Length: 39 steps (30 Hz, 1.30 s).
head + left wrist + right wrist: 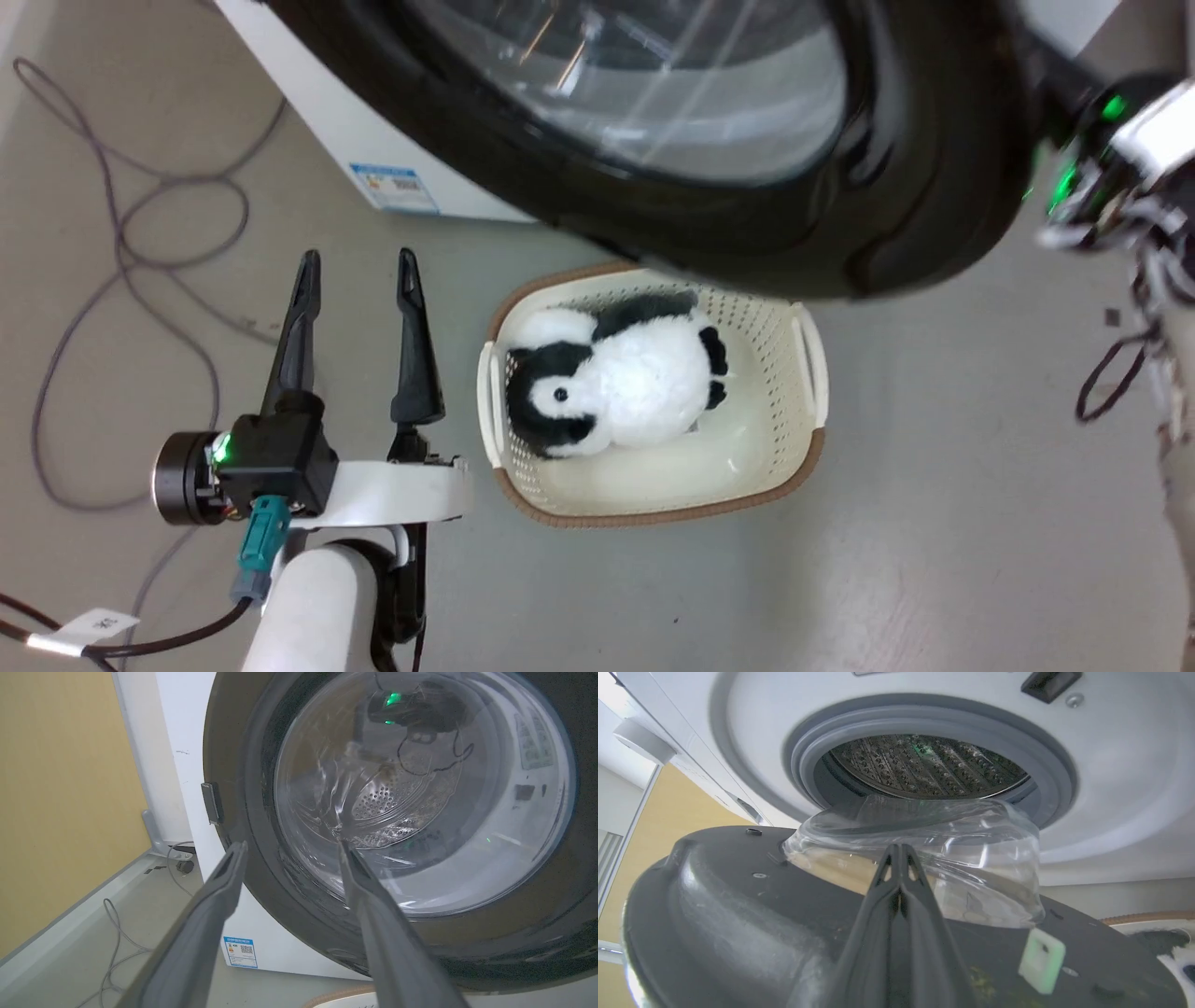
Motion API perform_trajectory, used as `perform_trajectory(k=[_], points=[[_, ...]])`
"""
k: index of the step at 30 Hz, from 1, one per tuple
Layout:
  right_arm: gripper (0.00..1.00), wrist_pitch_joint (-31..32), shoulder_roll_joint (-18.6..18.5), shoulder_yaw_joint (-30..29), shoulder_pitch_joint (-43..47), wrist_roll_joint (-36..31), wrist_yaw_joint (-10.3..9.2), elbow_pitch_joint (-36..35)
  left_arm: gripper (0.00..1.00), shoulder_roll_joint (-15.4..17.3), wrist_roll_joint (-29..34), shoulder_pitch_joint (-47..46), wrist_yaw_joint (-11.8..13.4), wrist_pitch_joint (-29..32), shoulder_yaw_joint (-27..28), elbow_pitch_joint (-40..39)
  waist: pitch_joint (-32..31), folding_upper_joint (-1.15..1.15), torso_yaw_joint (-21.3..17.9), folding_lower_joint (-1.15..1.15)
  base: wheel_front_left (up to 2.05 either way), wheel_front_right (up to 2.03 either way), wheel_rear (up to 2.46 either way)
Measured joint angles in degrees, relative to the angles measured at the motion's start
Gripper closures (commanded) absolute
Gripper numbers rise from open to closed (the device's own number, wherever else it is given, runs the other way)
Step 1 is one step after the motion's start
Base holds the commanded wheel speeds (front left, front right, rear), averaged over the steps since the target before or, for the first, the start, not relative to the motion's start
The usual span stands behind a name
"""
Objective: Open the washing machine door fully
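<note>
- Just beyond the tips of my right gripper (900, 848) bulges the clear glass bowl of the washing machine door (714, 914). The two fingers are pressed together with nothing between them, low over the door's dark inner face. I cannot tell whether they touch it.
- Farther ahead of that gripper, past the bowl, is the washing machine (1111, 788), with its grey rubber ring (803, 765) and steel drum (924, 765) uncovered. The door stands off the opening but, I judge, short of fully open.
- So the step in hand looks like the widening push from behind the door. The next move calls for a steady sweep outward along the hinge arc. I should press on the dark plastic rather than the glass.
- My left gripper (358, 257) hangs with its fingers spread wide, holding nothing. The door's glossy black front is ahead of it and a little to its right, apart from the fingertips.
- Just to the right of the left gripper, a cream basket (812, 373) sits on the floor (934, 513), and the door's rim overhangs its far side. A black-and-white plush penguin (616, 383) lies in it.
- The part of the drum I can see is bare perforated steel.
</note>
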Motion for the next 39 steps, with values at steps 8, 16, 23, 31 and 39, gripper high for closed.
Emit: perform_trajectory(k=[8, 16, 23, 31, 39], points=[[1.0, 2.8, 0.3, 1.9, 7.2, 1.4, 0.0, -6.0, 0.0, 0.0, 0.2, 1.7, -1.0, 0.0, 0.7, 0.8, -3.5, 0.0, -1.4, 0.0, 0.0, 0.0, 0.0], [1.0, 4.3, 1.7, 4.2, 14.8, 2.0, 0.01, -10.1, 0.0, 0.0, 0.6, 3.7, -2.0, 0.0, 1.1, 2.0, -7.1, 0.0, -2.0, 0.0, 0.0, 0.0, 0.0], [1.0, 4.7, 3.3, 5.7, 21.1, 2.6, 0.01, -13.3, 0.0, 0.0, 1.1, 6.2, -2.5, 0.0, 1.3, 3.2, -10.1, 0.0, -2.1, -0.01, 0.0, 0.0, 0.0], [1.0, 4.7, 6.4, 9.2, 28.0, 2.7, 0.01, -16.9, 0.0, 0.0, 1.6, 8.5, -3.1, 0.0, 1.8, 5.0, -13.5, 0.0, -2.2, -0.01, 0.0, 0.0, 0.0], [1.0, 4.9, 8.4, 12.2, 33.1, 2.5, 0.01, -18.8, 0.0, 0.0, 1.7, 9.7, -3.5, 0.0, 2.1, 5.9, -15.4, 0.0, -1.9, -0.01, 0.0, 0.0, 0.0]])
